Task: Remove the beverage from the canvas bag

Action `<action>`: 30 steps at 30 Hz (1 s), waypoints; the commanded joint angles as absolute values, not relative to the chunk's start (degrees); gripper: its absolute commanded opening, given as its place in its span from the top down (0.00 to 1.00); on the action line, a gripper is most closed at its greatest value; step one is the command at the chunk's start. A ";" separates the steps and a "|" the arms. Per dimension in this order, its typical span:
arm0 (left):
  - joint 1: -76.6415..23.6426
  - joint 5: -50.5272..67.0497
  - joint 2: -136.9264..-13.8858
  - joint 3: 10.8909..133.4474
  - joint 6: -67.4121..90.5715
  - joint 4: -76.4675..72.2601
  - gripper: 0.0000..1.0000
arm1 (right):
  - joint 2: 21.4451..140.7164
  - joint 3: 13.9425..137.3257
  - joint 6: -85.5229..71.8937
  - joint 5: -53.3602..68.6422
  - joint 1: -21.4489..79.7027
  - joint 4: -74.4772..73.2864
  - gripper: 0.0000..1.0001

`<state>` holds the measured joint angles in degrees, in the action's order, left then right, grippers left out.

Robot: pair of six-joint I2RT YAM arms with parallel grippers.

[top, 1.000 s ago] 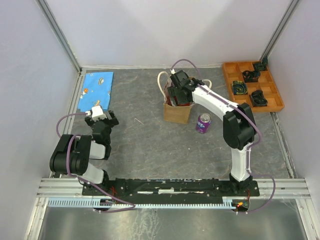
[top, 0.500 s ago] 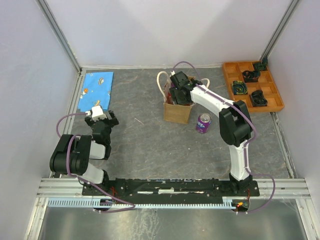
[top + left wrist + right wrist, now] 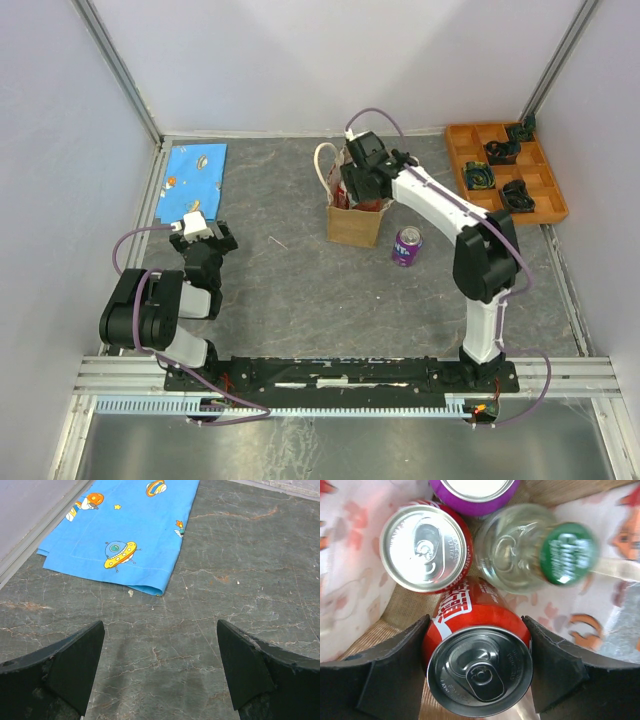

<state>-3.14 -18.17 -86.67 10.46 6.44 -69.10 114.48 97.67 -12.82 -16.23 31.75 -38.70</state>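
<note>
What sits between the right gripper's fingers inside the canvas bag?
A red can, top up, with both fingers against its sides. The right wrist view shows this.

Blue spaceship-print cloth [image 3: 196, 168] far left; orange compartment tray [image 3: 466, 141] far right

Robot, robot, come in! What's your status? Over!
Left gripper open over table. Right gripper inside canvas bag, shut on red can. Bottle and second can packed close beside it.

We have closed our right gripper [image 3: 476, 630] on the red can [image 3: 480, 675] inside the canvas bag [image 3: 353, 228], and we are raising it higher over the bag's mouth.
</note>
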 commanded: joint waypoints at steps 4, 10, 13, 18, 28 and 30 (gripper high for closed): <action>-3.43 -19.78 -86.94 11.52 3.86 -71.27 0.01 | 99.29 103.19 -10.55 -15.23 31.70 -33.31 1.00; -3.46 -19.78 -86.99 11.51 3.87 -71.24 0.01 | 91.49 100.53 -10.72 -14.77 32.91 -33.35 1.00; -3.50 -19.83 -87.02 11.57 3.87 -71.25 0.01 | 86.54 98.53 -10.47 -15.32 34.24 -33.99 1.00; -3.51 -19.78 -87.02 11.56 3.82 -71.21 0.01 | 79.09 95.86 -10.11 -16.89 37.37 -37.64 1.00; -3.60 -19.95 -87.03 11.59 3.74 -71.24 0.01 | 70.21 83.41 -14.05 -16.16 42.03 -44.93 1.00; -3.60 -20.00 -87.05 11.60 3.78 -71.26 0.01 | 70.16 81.15 -15.49 -14.49 42.33 -45.00 1.00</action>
